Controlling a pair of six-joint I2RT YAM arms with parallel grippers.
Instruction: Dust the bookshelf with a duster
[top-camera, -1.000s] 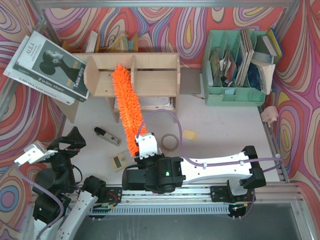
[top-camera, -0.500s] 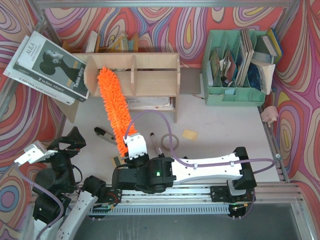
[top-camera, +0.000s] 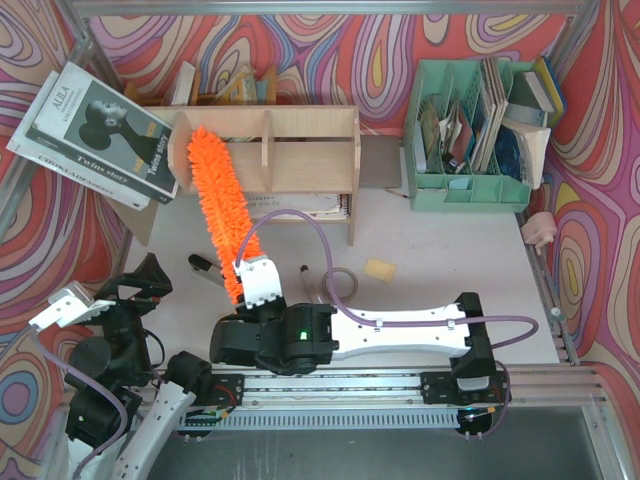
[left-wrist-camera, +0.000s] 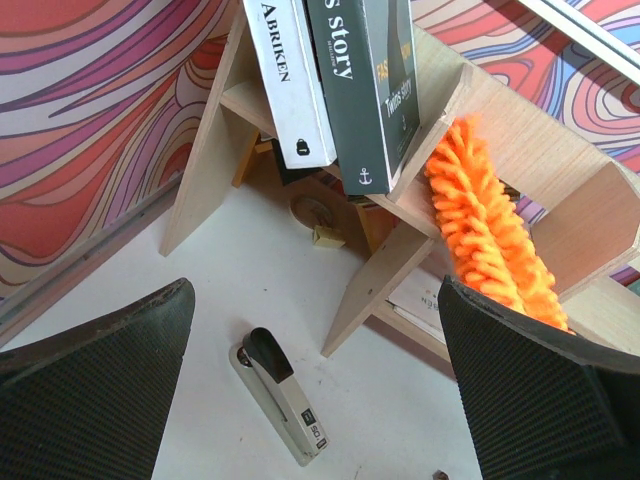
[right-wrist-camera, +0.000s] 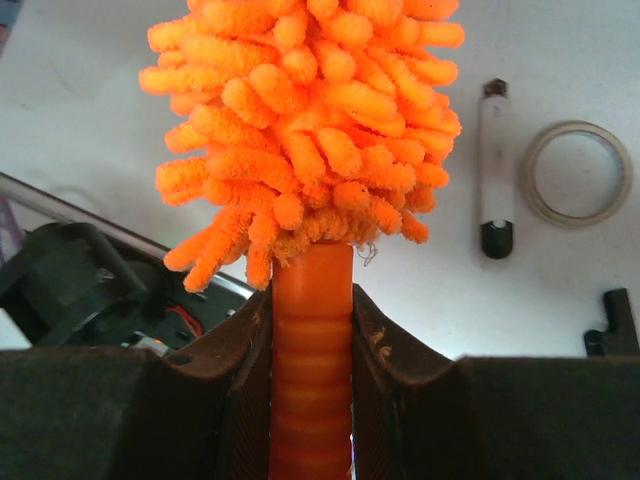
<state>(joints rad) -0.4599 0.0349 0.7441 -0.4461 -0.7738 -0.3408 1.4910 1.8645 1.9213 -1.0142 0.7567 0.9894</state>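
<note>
Two arms, one tool, one shelf unit; entries follow by clock face in the overhead view.

1. Right gripper (right-wrist-camera: 311, 330): at 6 o'clock above the table (top-camera: 450, 270). Its jaws are closed narrow on the duster's ribbed orange handle, just below the shaggy head.

2. Duster (top-camera: 218, 215): long axis runs from those jaws toward 11 o'clock. The head crosses the tabletop and ends at the left compartment of the bookshelf (top-camera: 320, 165). In the left wrist view the tip appears to touch the plywood inside that compartment.

3. Bookshelf: stands at 12 o'clock, its long axis lying 9 to 3. The right compartment lies toward 12 and 1 o'clock from the jaws and is not met by the head.

4. Left gripper (left-wrist-camera: 315, 390): at 8 o'clock, jaws wide and empty, well apart from the duster.

5. Sundries: stapler (left-wrist-camera: 280, 390) on the table near the shelf's left leg. Marker pen (right-wrist-camera: 495, 170) and tape roll (right-wrist-camera: 578, 172) beside the head. Leaning books (left-wrist-camera: 360, 80) at 10 o'clock. Mint-green organiser (top-camera: 470, 190) at 2 o'clock.

Assessment: the right arm alone carries the tool. The coming sweep likely turns on swinging the head from 11 toward 1 o'clock along the shelf's length. The upright divider is the probable snag.
</note>
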